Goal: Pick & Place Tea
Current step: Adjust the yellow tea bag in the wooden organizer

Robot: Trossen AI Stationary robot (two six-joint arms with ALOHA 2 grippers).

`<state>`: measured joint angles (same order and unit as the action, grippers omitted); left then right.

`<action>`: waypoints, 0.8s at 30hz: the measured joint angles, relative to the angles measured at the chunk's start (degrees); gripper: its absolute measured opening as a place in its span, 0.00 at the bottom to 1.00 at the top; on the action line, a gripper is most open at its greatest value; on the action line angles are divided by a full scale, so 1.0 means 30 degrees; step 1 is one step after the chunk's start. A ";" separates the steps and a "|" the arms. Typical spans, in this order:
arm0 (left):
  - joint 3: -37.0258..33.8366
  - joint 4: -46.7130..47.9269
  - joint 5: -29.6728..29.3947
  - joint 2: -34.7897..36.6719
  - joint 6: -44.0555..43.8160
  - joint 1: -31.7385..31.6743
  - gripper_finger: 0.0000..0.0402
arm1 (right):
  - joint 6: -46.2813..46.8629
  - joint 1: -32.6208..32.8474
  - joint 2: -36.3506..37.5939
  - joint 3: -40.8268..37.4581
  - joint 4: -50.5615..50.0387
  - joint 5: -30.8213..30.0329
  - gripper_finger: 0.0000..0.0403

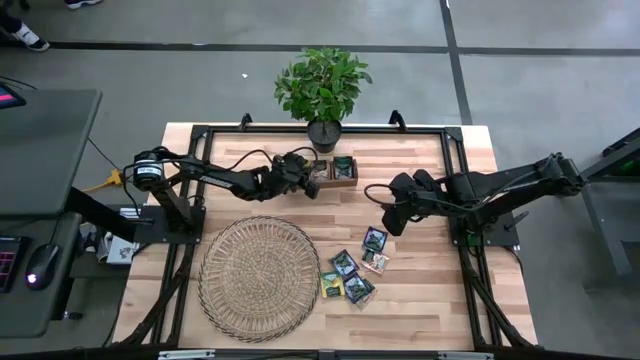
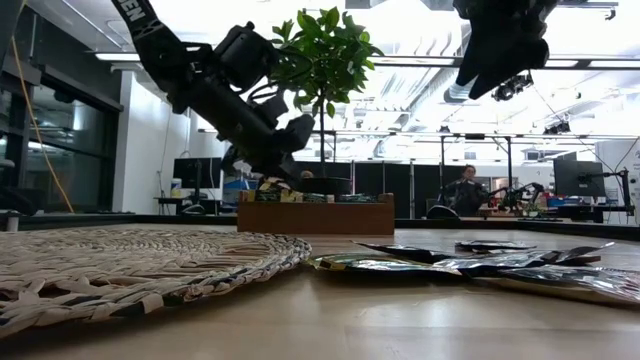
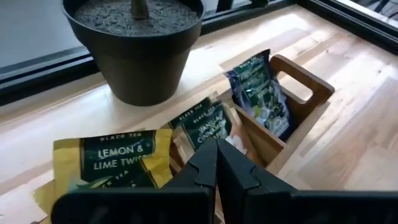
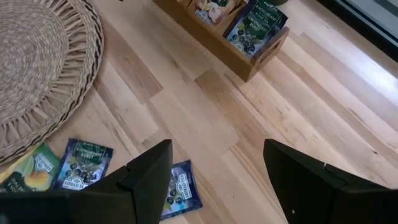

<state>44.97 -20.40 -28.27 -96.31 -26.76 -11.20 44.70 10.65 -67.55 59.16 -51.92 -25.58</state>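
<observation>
A small wooden tray (image 1: 336,172) stands at the table's far side with tea sachets upright in it: a yellow-green one (image 3: 112,158), a dark green one (image 3: 202,127) and a navy one (image 3: 258,93). My left gripper (image 1: 305,183) is shut, its tips (image 3: 217,148) at the tray's middle compartment. Several more sachets (image 1: 352,272) lie flat on the table, right of the round wicker mat (image 1: 260,275). My right gripper (image 1: 393,217) hangs open and empty above the table, just right of these sachets; two navy ones (image 4: 81,165) show in front of its fingers (image 4: 217,149). My left gripper's shut fingertips stand right by the dark green sachet (image 3: 208,134) in the tray's middle compartment, coming slantwise from above and from the table's left. Nothing shows between the fingers. I cannot tell whether they touch the sachet.
A potted plant (image 1: 322,90) stands at the far edge, right behind the tray; its black pot (image 3: 134,43) is close to my left gripper. Bare wood lies between the tray and the loose sachets (image 4: 205,106). A person sits in the room behind (image 2: 466,190).
</observation>
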 joint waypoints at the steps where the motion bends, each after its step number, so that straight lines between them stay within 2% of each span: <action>1: 0.0000 0.0007 -0.0156 0.0000 -0.0001 0.0000 0.00 | -0.0041 0.0003 0.0000 0.0000 0.0000 0.0000 0.62; 7: 0.0403 0.0015 -0.0418 -0.1121 0.0199 -0.0022 0.00 | -0.0052 0.0003 0.0000 0.0000 -0.0007 0.0000 0.62; 13: 0.1789 -0.0048 -0.0945 -0.2136 0.0335 -0.0015 0.00 | -0.0398 0.0003 0.0000 0.0000 -0.0007 0.0153 0.62; 20: 0.3449 0.3621 -0.2824 -0.2331 0.0338 -0.0027 0.00 | -0.0386 0.0003 0.0000 0.0000 -0.0022 0.0280 0.62; 24: 0.3665 0.4281 -0.4151 -0.2331 0.0060 -0.0022 0.00 | -0.0383 0.0003 0.0000 0.0000 -0.0019 0.0245 0.62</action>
<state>55.96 -7.56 -40.72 -103.31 -26.58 -11.27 43.55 10.66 -67.55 59.16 -51.98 -24.85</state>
